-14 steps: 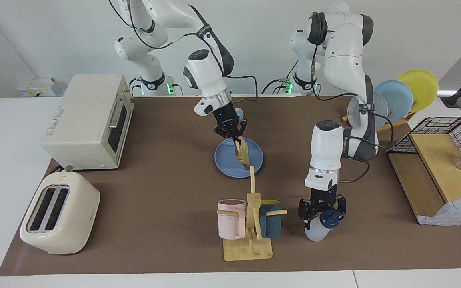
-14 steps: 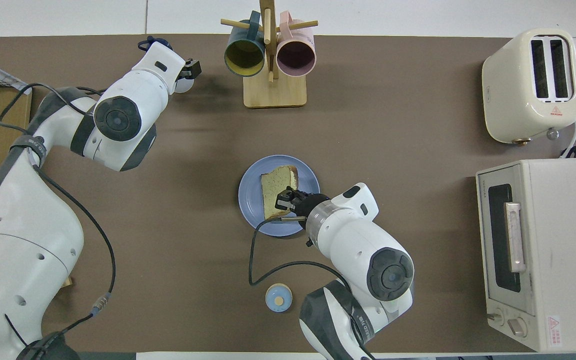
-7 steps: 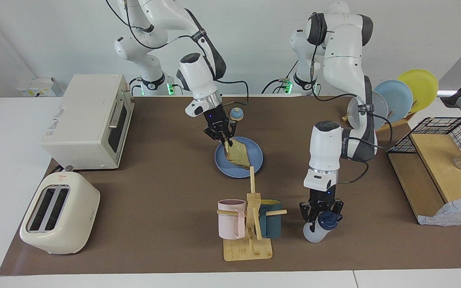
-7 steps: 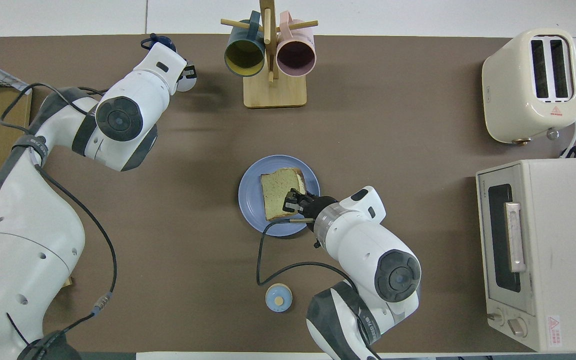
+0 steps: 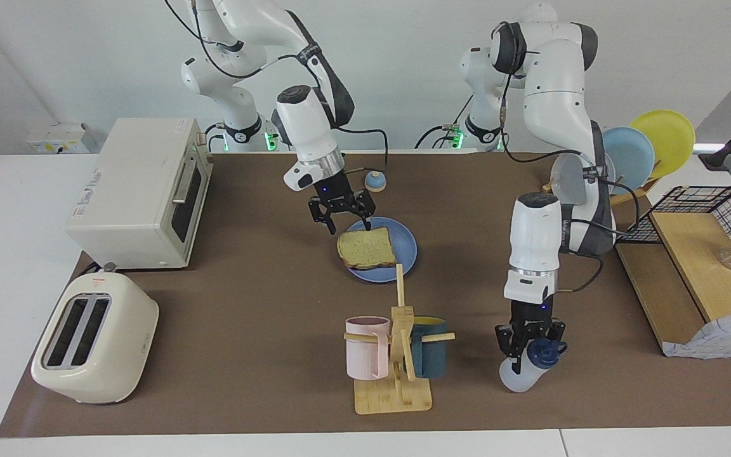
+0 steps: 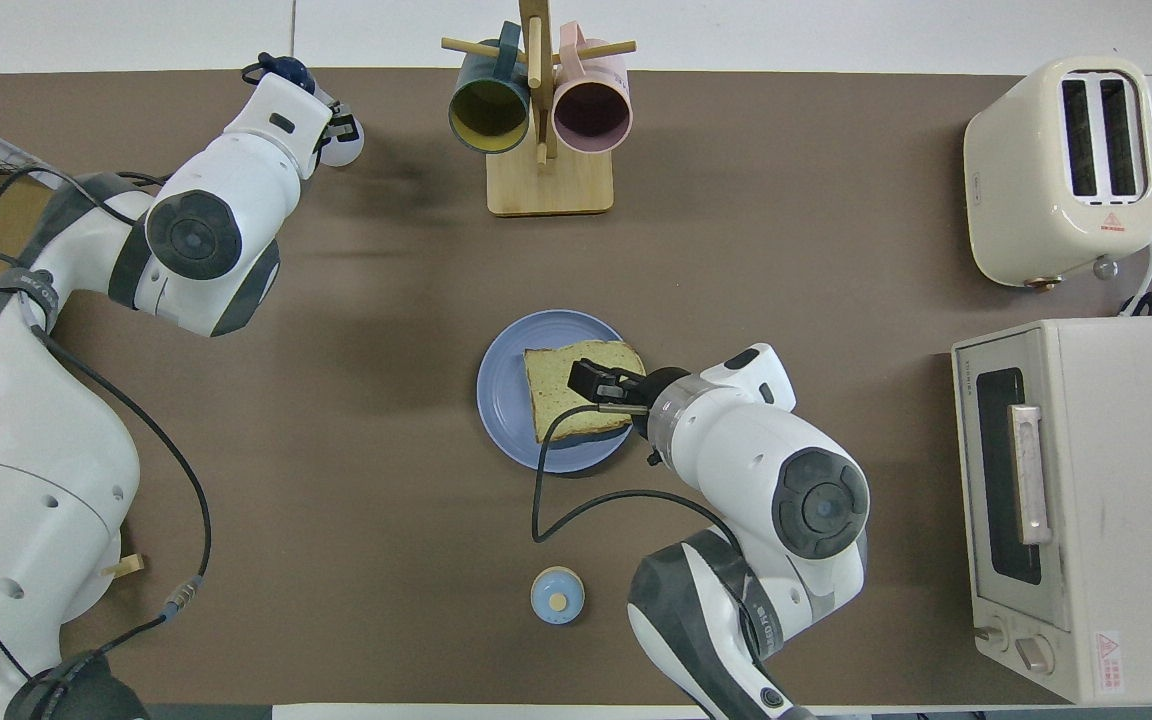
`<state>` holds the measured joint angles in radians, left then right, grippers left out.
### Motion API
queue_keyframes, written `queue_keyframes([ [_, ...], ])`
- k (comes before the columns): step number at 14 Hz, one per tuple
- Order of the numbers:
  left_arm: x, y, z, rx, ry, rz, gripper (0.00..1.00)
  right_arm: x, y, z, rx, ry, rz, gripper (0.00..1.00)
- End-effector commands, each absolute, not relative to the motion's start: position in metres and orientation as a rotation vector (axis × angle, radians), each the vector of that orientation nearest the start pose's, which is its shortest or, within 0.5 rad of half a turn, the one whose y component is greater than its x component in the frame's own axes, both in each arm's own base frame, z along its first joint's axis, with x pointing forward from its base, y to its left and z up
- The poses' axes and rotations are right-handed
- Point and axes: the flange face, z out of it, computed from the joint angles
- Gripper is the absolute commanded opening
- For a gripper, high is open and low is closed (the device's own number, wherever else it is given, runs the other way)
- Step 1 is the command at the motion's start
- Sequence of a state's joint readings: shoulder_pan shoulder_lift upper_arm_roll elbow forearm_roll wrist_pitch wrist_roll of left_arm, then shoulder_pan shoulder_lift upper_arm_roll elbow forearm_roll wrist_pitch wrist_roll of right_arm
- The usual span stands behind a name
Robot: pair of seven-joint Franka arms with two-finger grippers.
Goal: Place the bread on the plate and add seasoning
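The bread point(image 5: 367, 248) now lies flat on the light-blue plate point(image 5: 407, 254), overhanging the rim toward the right arm's end of the table; a second ago it hung upright, pinched by its crust. The right gripper point(image 5: 342, 212) has let go: its fingers stand wide apart just above the slice's nearer edge, touching nothing. So the first half of the task looks done, and that arm only needs to clear away.

The seasoning bottle point(image 5: 521, 373) has changed hands too, in a sense. A second ago the left gripper point(image 5: 529, 343) hung open around its neck; now the fingers have drawn in narrow on the neck under the dark blue cap point(image 5: 542, 353), and the bottle leans, carried a little toward the left arm's end of the brown mat, close to its edge farthest from the robots. Whether its base has left the mat I cannot tell.

What remains, by my reading, is to bring the bottle over the plate and shake it above the slice.

Off to the side of the path from bottle to plate stands the wooden mug tree point(image 5: 401, 355) with its pink mug point(image 5: 365, 346) and teal mug point(image 5: 429, 346), worth skirting on the way.
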<state>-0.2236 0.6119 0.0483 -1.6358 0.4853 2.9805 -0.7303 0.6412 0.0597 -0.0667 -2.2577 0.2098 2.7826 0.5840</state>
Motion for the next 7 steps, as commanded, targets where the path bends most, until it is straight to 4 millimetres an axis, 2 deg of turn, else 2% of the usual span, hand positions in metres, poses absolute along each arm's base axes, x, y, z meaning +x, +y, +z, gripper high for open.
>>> queue_keyframes([
  [1, 0.685, -0.163, 0.368, -2.945, 0.025, -1.181, 0.0, 0.5, 0.303, 0.423, -2.795, 0.069, -0.392, 1.0],
  [2, 0.67, -0.163, 0.383, -2.906, 0.176, -1.159, 0.0, 0.515, 0.304, 0.445, -2.817, 0.042, -0.331, 1.0],
  [4, 0.632, -0.168, 0.395, -2.9, 0.277, -1.097, 0.0, 0.534, 0.308, 0.498, -2.803, 0.053, -0.225, 1.0],
  [6, 0.584, -0.192, 0.404, -2.884, 0.448, -1.022, 0.0, 0.544, 0.309, 0.55, -2.661, 0.134, -0.145, 1.0],
  [7, 0.563, -0.209, 0.406, -2.877, 0.526, -0.988, 0.0, 0.548, 0.3, 0.563, -2.598, 0.181, -0.099, 1.0],
])
